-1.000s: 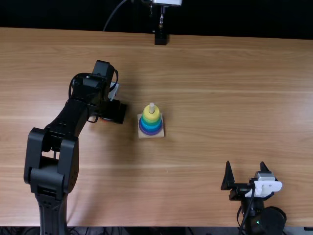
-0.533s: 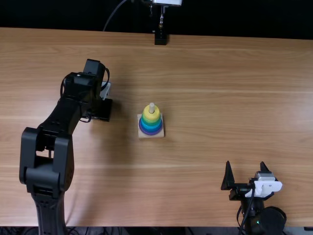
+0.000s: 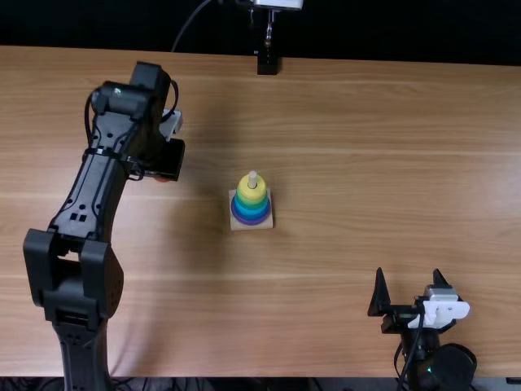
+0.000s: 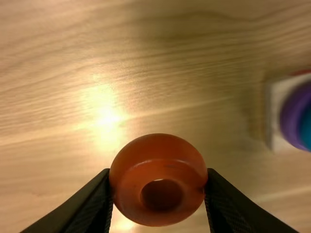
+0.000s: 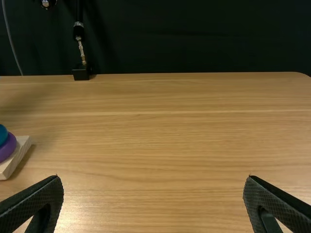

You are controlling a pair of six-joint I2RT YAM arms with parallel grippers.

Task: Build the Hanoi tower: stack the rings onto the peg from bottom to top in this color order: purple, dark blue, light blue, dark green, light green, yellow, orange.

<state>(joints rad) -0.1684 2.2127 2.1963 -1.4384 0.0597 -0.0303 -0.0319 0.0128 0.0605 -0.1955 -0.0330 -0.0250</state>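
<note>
my left gripper [image 4: 158, 177], top view's upper left | ring-wide apart, I pinch orange ring [image 4: 158, 148] by outer sides | hole unblocked for mid-frame peg [image 3: 252, 177]

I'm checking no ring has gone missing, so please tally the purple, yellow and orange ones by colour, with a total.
Purple ring: 1, on the peg
Yellow ring: 1, on the peg
Orange ring: 1, held in the left tool
Total: 3
</note>
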